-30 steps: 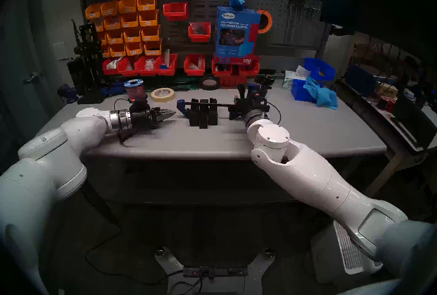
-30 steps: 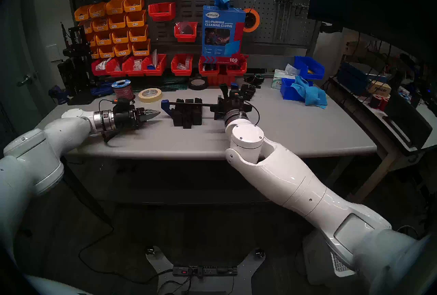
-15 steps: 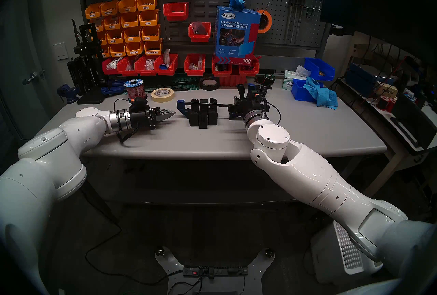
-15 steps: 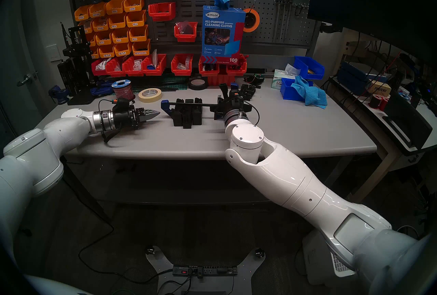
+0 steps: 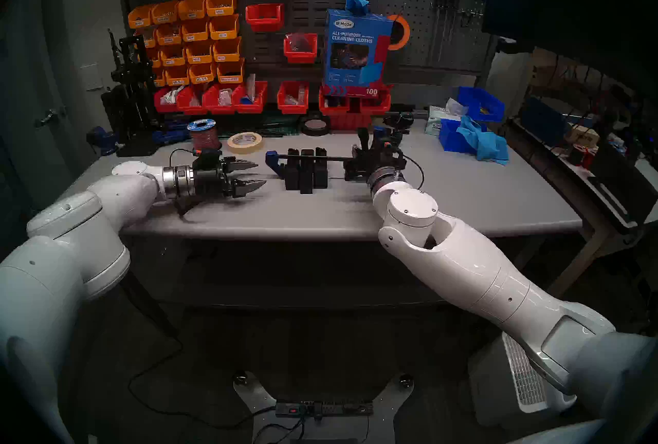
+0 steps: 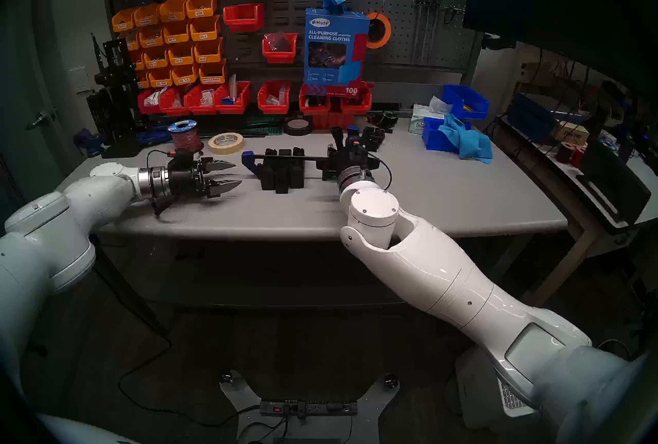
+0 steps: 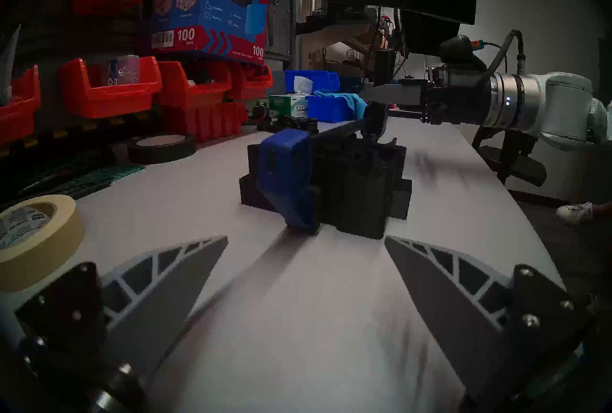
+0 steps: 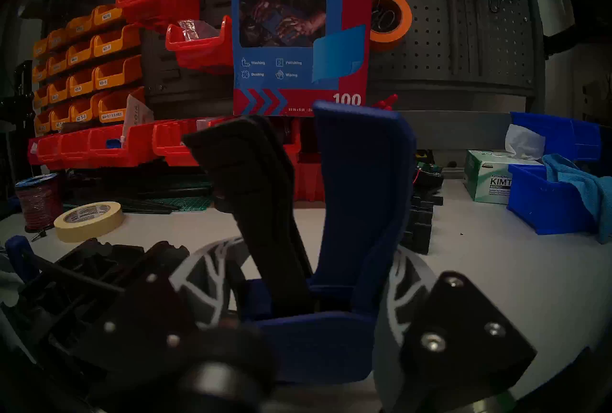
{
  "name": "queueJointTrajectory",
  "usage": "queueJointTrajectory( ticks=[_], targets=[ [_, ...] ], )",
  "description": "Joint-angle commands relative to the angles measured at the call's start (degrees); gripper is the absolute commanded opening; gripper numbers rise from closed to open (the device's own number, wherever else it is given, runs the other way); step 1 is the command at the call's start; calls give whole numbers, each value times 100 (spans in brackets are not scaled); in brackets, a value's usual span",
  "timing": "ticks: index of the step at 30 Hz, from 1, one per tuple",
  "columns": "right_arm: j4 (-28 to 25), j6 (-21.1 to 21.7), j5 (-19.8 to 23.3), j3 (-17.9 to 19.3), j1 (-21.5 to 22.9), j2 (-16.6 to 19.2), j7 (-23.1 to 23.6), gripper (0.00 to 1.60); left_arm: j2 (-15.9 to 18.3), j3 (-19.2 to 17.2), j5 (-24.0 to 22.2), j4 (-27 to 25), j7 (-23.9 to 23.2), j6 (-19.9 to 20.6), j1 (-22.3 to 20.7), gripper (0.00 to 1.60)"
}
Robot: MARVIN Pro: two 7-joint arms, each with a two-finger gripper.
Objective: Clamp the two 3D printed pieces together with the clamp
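Glossy white arms [image 5: 463,276], silver wrist rings, black cabled gripper [image 5: 258,175] housings

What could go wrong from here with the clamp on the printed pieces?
1. The right gripper grips only the clamp's handle; squeezing may swing the long bar and tip the three 3D printed pieces.
2. The left gripper, jaws open, sits close to the clamp's blue end; moving in could knock it.
3. Whether both clamp pads sit squarely on the pieces is hidden, so they could slip.
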Motion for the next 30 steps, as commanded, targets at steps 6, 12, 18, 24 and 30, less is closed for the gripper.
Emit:
queueJointTrajectory(
  ticks=[6, 12, 18, 24, 30],
  targets=[
    [-222, -50, -43, 14, -64, 114, -26, 0, 197, -30, -2, -151, -61, 165, -355, 160],
    [-294, -58, -42, 8, -116, 169, -39, 0, 220, -24, 13, -198, -61, 176, -344, 160],
    [-344, -67, -40, 5, -147, 205, -53, 0, 238, -52, -7, -303, -61, 158, -329, 160],
    [-382, -74, -35, -2, -169, 220, -75, 0, 278, -108, -72, -524, -61, 226, -309, 160],
    [-411, -83, -30, -9, -193, 231, -102, 0, 330, -96, -49, -724, -61, 300, -269, 160]
  ],
)
